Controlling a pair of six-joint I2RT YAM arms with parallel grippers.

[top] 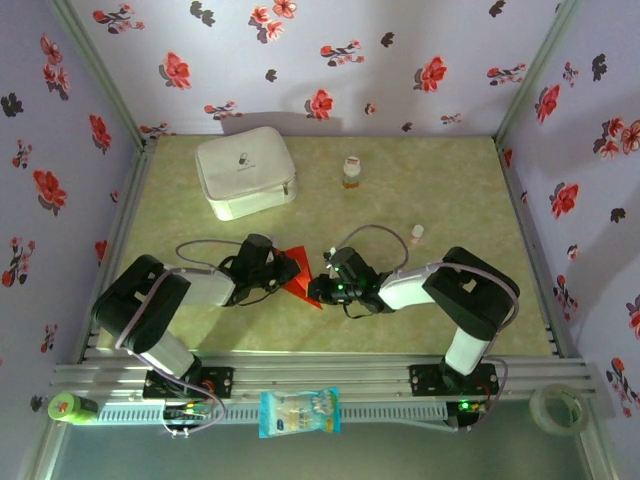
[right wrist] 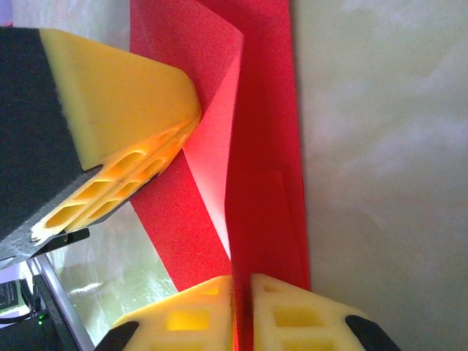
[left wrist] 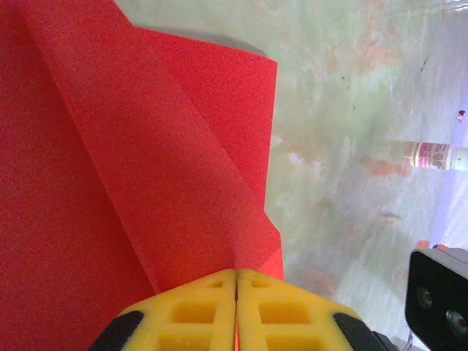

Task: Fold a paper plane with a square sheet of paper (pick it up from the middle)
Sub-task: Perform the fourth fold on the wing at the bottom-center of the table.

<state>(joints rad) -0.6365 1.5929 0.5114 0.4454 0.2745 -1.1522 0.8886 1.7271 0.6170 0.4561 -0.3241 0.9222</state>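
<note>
Red paper (left wrist: 110, 183) edges beyond frame

The table (top: 460, 200) centre is obstructed: the left claw (top: 290, 267) and right claw (top: 323, 286) meet there, the left clamped on the red paper (top: 303, 288), the right still part open around it. A white case (top: 245, 172) blocks the rear left; a small bottle (top: 351, 172) stands rear centre. Far right corner: free surface.

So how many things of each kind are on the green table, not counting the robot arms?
Red paper: 1
White case: 1
Small bottles: 2
Total: 4
</note>
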